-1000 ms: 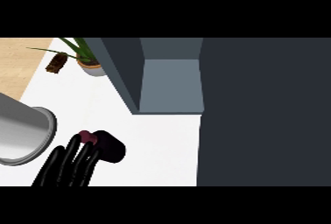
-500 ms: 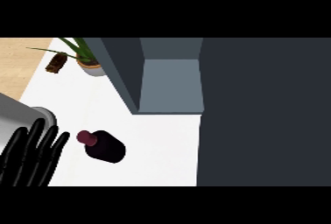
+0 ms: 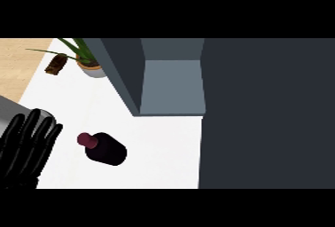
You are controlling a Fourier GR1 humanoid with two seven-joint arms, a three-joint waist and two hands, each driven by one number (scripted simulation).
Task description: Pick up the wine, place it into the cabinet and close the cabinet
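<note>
The wine bottle [image 3: 104, 150] stands on the white counter [image 3: 157, 146], dark with a maroon cap, seen from above. My left hand [image 3: 26, 146] shows at the view's left edge, open with its fingers straight and pointing up. It is to the left of the bottle and apart from it. The grey cabinet [image 3: 171, 84] lies beyond the bottle with its inside showing. Its dark door [image 3: 265, 115] fills the right side of the view. My right hand does not show.
A potted plant [image 3: 90, 66] and a small brown object [image 3: 56, 65] sit at the far left of the counter. A grey round vessel [image 3: 40, 114] is partly hidden behind my left hand. A wooden floor [image 3: 20, 62] lies beyond the counter's left edge.
My left hand, which was over the bottle a second ago, has moved left and off it. The bottle has stayed standing where it was.
</note>
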